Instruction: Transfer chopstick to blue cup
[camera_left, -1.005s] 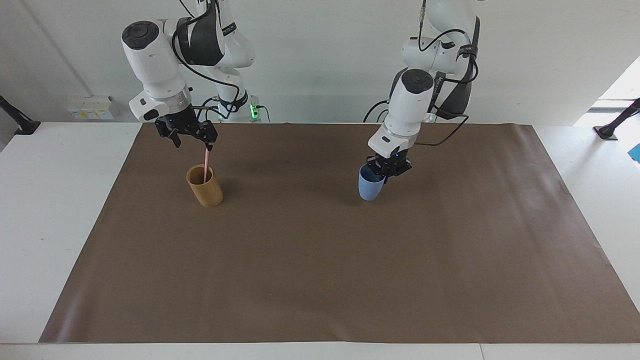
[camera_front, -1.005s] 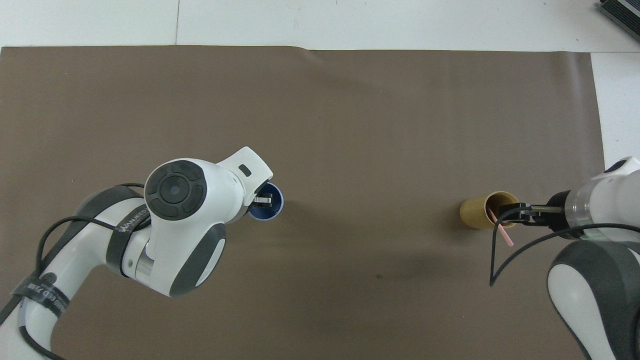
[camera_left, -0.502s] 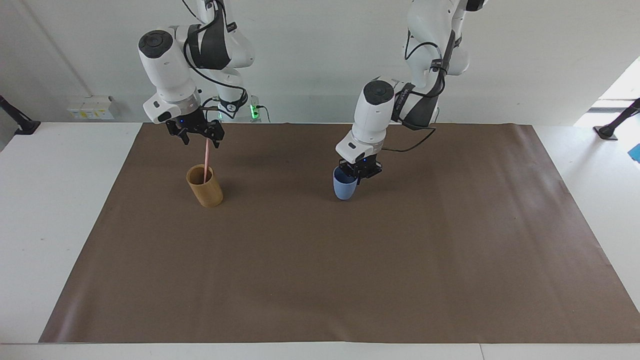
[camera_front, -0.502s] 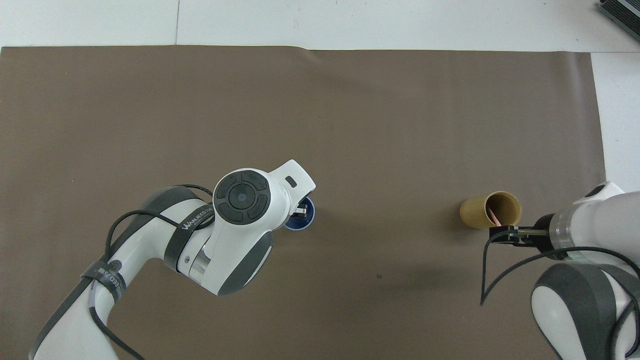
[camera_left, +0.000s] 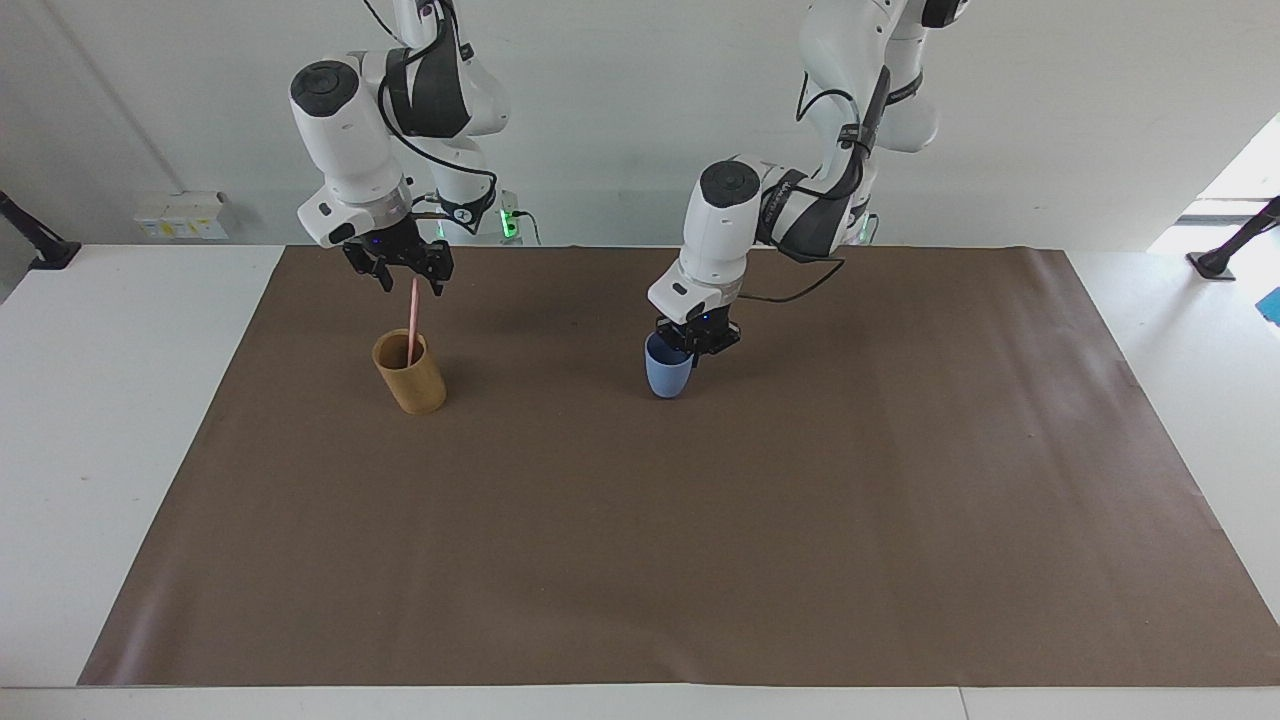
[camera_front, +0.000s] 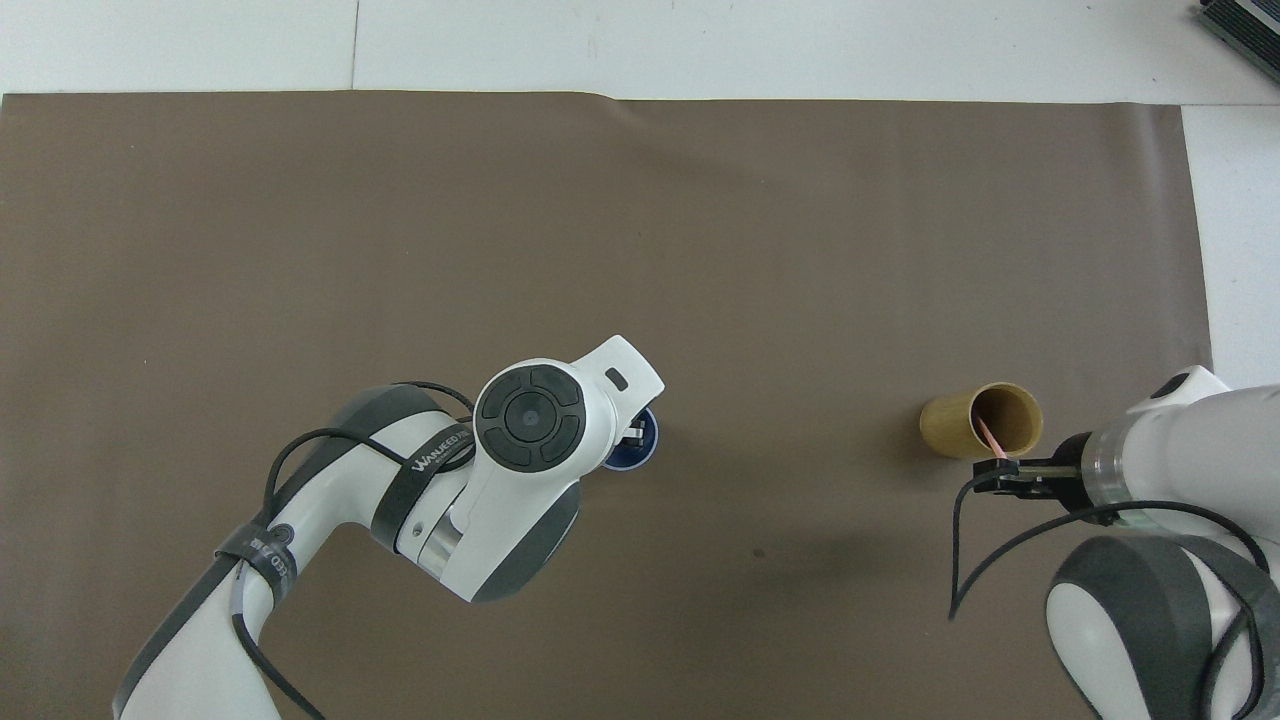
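Observation:
One pale-pink chopstick (camera_left: 412, 322) stands almost upright in a tan cup (camera_left: 410, 378), its lower end inside the cup. My right gripper (camera_left: 412, 280) hangs at the stick's top end, over the cup's rim (camera_front: 1000, 470). From above only a short slanted piece of the chopstick (camera_front: 988, 436) shows in the tan cup (camera_front: 950, 425). My left gripper (camera_left: 693, 348) is shut on the rim of the blue cup (camera_left: 667, 375), which is upright near the middle of the mat. In the overhead view the left wrist hides most of the blue cup (camera_front: 640, 457).
A brown mat (camera_left: 640, 560) covers most of the white table (camera_left: 100, 420). The two cups stand in a row at about the same distance from the robots, the tan one toward the right arm's end. A dark object (camera_front: 1240, 25) lies at the table's corner.
The left arm has moved the blue cup along the mat toward the tan cup. The right gripper has shifted a little, staying at the chopstick's top end, and the stick stands as before.

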